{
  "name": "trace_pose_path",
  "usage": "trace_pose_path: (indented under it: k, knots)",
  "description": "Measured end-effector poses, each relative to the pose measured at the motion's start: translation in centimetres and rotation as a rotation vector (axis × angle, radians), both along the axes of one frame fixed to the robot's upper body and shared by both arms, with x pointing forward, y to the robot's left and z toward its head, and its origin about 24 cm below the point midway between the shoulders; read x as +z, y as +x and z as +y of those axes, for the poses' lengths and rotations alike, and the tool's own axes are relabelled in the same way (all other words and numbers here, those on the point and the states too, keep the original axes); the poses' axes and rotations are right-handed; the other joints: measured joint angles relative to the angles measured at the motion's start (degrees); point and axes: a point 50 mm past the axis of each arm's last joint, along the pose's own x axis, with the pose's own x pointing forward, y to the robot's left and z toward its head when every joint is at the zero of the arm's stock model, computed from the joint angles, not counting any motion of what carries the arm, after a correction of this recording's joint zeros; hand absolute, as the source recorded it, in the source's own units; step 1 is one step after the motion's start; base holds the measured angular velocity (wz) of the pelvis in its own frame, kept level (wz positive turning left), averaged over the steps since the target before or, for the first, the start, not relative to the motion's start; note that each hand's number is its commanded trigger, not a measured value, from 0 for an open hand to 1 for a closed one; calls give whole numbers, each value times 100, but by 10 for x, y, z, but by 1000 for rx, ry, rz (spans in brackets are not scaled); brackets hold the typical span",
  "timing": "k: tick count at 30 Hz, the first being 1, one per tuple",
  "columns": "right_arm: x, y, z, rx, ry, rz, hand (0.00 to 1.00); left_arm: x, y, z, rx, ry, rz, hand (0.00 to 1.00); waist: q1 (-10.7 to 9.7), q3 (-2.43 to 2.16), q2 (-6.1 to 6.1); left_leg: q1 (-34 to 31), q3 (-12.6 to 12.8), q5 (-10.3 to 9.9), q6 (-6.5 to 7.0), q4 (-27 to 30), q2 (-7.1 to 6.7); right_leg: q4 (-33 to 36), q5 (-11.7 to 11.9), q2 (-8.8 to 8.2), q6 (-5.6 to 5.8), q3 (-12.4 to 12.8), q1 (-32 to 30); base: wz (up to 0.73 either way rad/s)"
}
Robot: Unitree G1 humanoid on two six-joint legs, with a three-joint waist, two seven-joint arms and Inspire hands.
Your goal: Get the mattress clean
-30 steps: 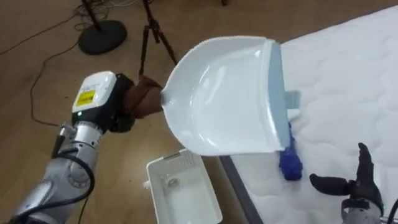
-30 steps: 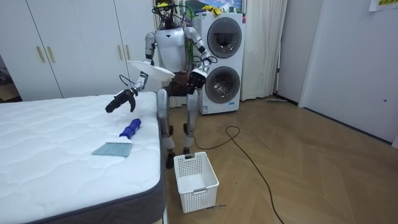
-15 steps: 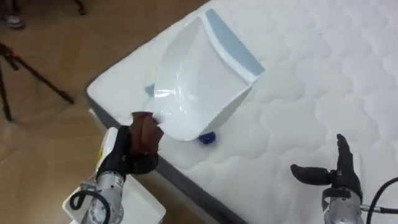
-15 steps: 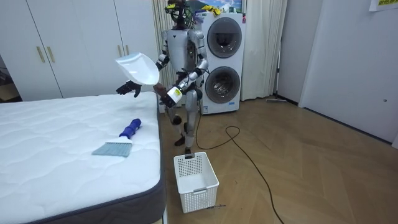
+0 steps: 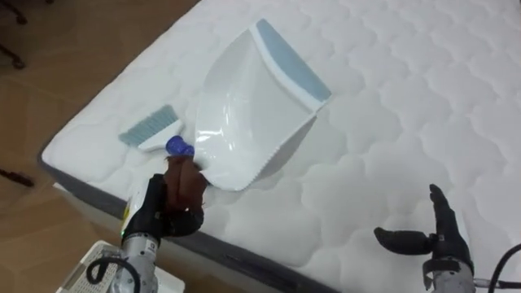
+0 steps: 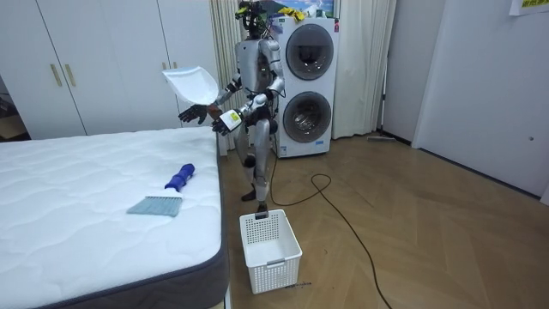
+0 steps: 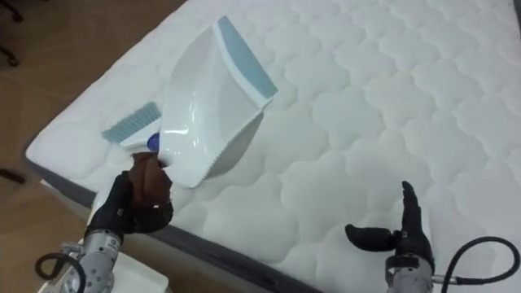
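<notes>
White mattress (image 5: 407, 106); left robot hand (image 5: 181, 197) grips dustpan (image 5: 244, 114) above it; right robot hand (image 5: 442, 241) released.

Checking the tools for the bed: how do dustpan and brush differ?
The dustpan is held aloft in the left robot hand; the brush lies on the mattress. The dustpan is white with a pale blue lip; the brush has a dark blue handle. Both have pale blue parts.
</notes>
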Motion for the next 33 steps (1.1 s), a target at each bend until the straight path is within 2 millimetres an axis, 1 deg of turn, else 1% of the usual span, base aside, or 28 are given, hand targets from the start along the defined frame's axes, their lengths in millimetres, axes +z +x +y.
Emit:
trace_pose_path:
  k: [1, 2, 3, 4, 5, 6, 7, 8, 9, 10, 12, 15, 16, 18, 20, 21, 24, 26, 27, 28, 30, 31, 33]
  knots:
    - [-1, -1, 2, 15, 2, 8, 0, -3, -4, 0, 3, -4, 13, 0, 94, -2, 12, 40, -281, 19, -35, 0, -31, 4, 7, 53, -37, 146, 0, -59]
    - [-2, -2, 4, 26, 4, 12, 0, -4, -6, 0, 5, -5, 19, 0, 141, 4, 19, 58, -501, 31, -60, -6, -69, 6, 12, 72, -58, 215, -3, -81]
    - [-3, -1, 7, 44, 13, 16, 0, -7, -11, 0, 9, -6, 35, 0, 244, 11, 43, 81, -1060, 41, -117, -29, -177, 29, 27, 142, -96, 454, -44, -95]
    - [-3, 0, 9, 59, 22, 16, 0, -9, -17, 1, 15, -6, 50, 0, 280, 15, 69, 97, -1481, 20, -180, -28, -259, 76, 30, 211, -135, 646, -99, -92]
    - [-3, 0, 10, 67, 23, 19, 0, -10, -19, 2, 17, -6, 56, 0, 272, 19, 75, 106, -1647, 11, -199, -30, -296, 86, 33, 255, -142, 746, -114, -80]
    - [-4, -1, 11, 84, 18, 27, 0, -12, -20, 2, 19, -8, 61, 0, 288, 18, 82, 123, -1772, -9, -234, -39, -304, 158, 45, 289, -141, 899, -199, -75]
    - [-3, 0, 12, 106, 10, 31, 0, -12, -22, 2, 22, -8, 63, 0, 317, 29, 95, 154, -1898, -30, -268, -60, -318, 192, 63, 346, -184, 1102, -265, -82]
    - [-3, 1, 13, 118, 6, 31, 0, -12, -23, 3, 26, -9, 63, 0, 340, 34, 108, 186, -1952, -44, -291, -80, -320, 191, 84, 381, -213, 1217, -288, -100]
    - [0, 3, 15, 151, -12, 23, 0, -11, -27, 4, 35, -11, 62, 0, 374, 50, 134, 261, -2106, -78, -339, -114, -370, 184, 130, 445, -270, 1398, -322, -101]
    - [1, 4, 16, 159, -14, 18, 0, -12, -30, 6, 41, -9, 65, 0, 401, 57, 154, 357, -2343, -103, -379, -204, -412, 166, 161, 497, -313, 1539, -328, -95]
    - [1, 3, 15, 152, -7, 19, 0, -12, -30, 8, 51, -11, 64, 0, 389, 64, 153, 454, -2378, -127, -416, -249, -393, 160, 183, 555, -348, 1636, -302, -53]
    - [0, 2, 14, 119, 31, 14, 0, -11, -29, 8, 50, -10, 59, 0, 359, 63, 165, 545, -2399, -168, -466, -308, -370, 157, 158, 595, -387, 1677, -288, -20]
    - [0, 2, 14, 119, 33, 15, 0, -11, -29, 8, 50, -10, 58, 0, 339, 61, 177, 553, -2473, -188, -471, -316, -373, 167, 158, 605, -390, 1675, -288, 0]
    - [-1, 2, 15, 123, 38, 17, 0, -11, -29, 8, 49, -10, 58, 0, 330, 57, 183, 559, -2522, -224, -475, -314, -385, 173, 132, 604, -404, 1683, -292, -2]
    - [-1, 2, 16, 129, 36, 18, 0, -11, -29, 8, 50, -10, 57, 0, 312, 58, 182, 560, -2550, -256, -468, -308, -409, 239, 81, 587, -391, 1692, -302, -2]
    - [-1, 2, 16, 128, 36, 19, 0, -11, -29, 9, 52, -9, 57, 0, 272, 63, 174, 560, -2549, -304, -459, -272, -425, 312, 23, 569, -384, 1691, -320, -3]
    - [-1, 2, 16, 118, 41, 18, 0, -13, -31, 11, 65, -3, 64, 0, 291, 71, 166, 601, -2519, -377, -428, -217, -483, 585, -97, 508, -325, 1715, -383, -11]
    - [-2, 1, 17, 97, 64, 19, 0, -18, -34, 12, 77, 2, 86, 0, 287, 85, 176, 667, -2519, -412, -374, -181, -507, 845, -118, 471, -302, 1723, -434, -17]
    - [-3, 1, 17, 82, 75, 21, 0, -20, -36, 13, 84, 5, 94, 0, 277, 96, 189, 705, -2518, -468, -367, -186, -509, 1018, -119, 461, -300, 1666, -481, -5]
    - [-4, 0, 16, 66, 78, 25, 0, -21, -35, 14, 90, 9, 95, 0, 276, 105, 193, 717, -2519, -521, -339, -180, -517, 1150, -120, 451, -299, 1675, -533, 0]
    - [-5, -2, 15, 40, 88, 24, 0, -21, -36, 17, 103, 12, 94, 0, 276, 119, 172, 693, -2524, -575, -280, -89, -537, 1138, -117, 427, -294, 1671, -523, -2]
    - [-6, -2, 16, 33, 92, 24, 0, -23, -37, 21, 119, 17, 99, 0, 253, 134, 179, 665, -2554, -634, -247, -8, -516, 1012, -115, 420, -290, 1659, -437, 0]
    - [-8, -6, 15, 26, 94, 33, 0, -24, -39, 26, 151, 31, 101, 0, 233, 145, 199, 615, -2619, -729, -219, 12, -533, 819, -81, 420, -231, 1637, -329, 5]
